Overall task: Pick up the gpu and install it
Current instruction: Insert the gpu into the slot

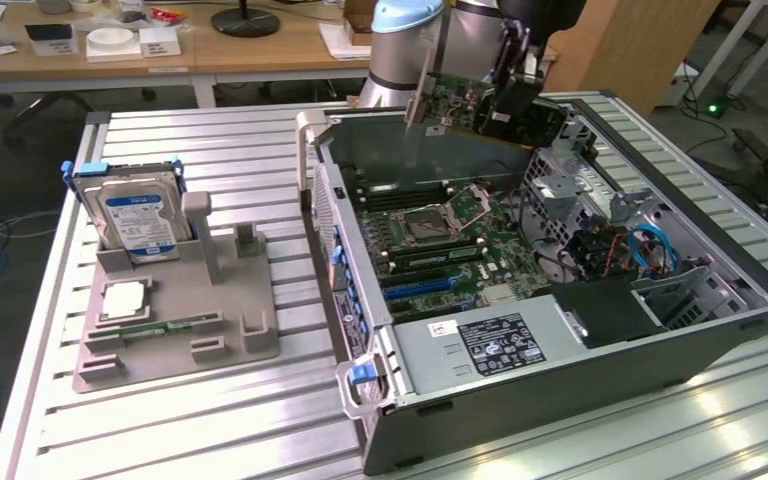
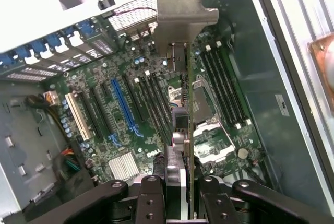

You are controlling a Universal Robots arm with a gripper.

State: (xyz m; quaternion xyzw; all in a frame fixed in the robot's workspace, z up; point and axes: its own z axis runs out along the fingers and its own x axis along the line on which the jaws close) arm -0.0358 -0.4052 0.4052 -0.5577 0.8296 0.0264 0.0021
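While our black gripper point(image 2: 183, 185) clamps the thin flat gpu point(image 1: 454, 98) with its silver bracket point(image 2: 180, 10), at the exterior view's upper centre, we judge the pickup done and the seating left, since it hangs above the green motherboard point(image 2: 148, 148) of the open grey case point(image 1: 558, 415), touching no slot.
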